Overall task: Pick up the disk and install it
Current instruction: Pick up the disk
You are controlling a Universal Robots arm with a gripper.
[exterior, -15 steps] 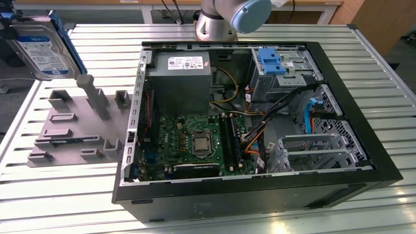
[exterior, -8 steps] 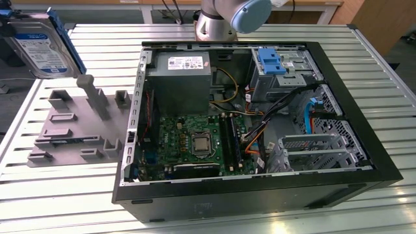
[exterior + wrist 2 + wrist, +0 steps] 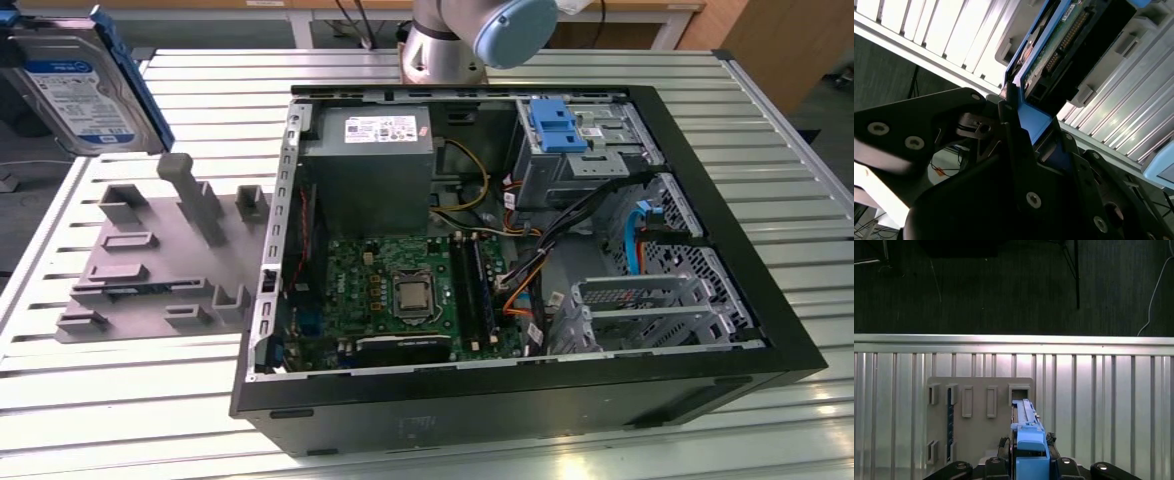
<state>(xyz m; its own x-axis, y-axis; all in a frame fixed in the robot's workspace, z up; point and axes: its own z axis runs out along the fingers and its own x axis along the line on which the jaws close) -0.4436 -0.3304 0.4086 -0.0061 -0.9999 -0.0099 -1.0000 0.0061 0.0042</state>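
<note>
The disk [image 3: 78,92] hangs in the air at the exterior view's far left, above the table. It is a silver drive with a white-and-blue label and blue side rails. In the first wrist view the disk [image 3: 1027,422] stands edge-on over a grey holder plate [image 3: 979,415], and my gripper [image 3: 1030,461] is shut on its blue rail end. The second wrist view shows the disk's circuit-board side [image 3: 1064,30], with my gripper [image 3: 1021,122] clamped on the blue rail.
An open computer case [image 3: 747,300] lies on the slatted metal table [image 3: 120,400]. Inside it are a grey power supply [image 3: 367,160], a motherboard [image 3: 400,290], a blue latch [image 3: 554,125] and metal drive cages [image 3: 641,310]. The grey holder plate [image 3: 147,250] lies beside the case.
</note>
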